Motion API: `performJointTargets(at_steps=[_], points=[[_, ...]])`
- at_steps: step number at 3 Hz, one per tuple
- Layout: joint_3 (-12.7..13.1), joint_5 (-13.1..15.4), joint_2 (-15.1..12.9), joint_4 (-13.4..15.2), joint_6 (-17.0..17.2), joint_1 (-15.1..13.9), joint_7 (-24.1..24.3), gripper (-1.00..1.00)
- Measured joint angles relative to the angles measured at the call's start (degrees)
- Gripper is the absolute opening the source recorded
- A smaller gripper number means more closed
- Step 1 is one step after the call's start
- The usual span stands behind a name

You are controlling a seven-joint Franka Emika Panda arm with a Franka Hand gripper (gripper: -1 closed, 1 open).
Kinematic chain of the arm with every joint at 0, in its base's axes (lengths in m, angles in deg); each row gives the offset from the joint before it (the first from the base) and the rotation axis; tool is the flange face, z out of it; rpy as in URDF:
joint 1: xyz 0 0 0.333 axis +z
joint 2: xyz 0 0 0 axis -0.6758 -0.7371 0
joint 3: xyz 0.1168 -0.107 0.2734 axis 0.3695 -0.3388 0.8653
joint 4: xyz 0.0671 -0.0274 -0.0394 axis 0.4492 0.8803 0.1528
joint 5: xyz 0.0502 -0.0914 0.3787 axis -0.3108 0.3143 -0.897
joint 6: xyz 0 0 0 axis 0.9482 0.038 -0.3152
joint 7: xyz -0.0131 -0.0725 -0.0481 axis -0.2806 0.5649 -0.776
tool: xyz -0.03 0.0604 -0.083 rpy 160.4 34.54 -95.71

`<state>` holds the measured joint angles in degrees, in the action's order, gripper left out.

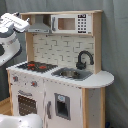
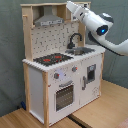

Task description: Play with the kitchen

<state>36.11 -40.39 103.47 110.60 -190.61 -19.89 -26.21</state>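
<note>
While the kitchen (image 2: 60, 65) stands on wood flooring (image 2: 95, 112) — grey curtain (image 1: 117, 45) behind — hand unreadable.

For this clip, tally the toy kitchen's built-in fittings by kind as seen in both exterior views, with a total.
Hob: 1
Tap: 1
Sink: 1
Hood: 1
Oven door: 1
Microwave: 1
Total: 6

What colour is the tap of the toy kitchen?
The tap is black; it shows best in the first exterior view.
</note>
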Motion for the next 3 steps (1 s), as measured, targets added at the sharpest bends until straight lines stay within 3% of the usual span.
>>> performJointTargets(at_steps=[3], points=[[3.6,0.0,4.6,-1.5,9.1,-0.1,15.1,1.0]])
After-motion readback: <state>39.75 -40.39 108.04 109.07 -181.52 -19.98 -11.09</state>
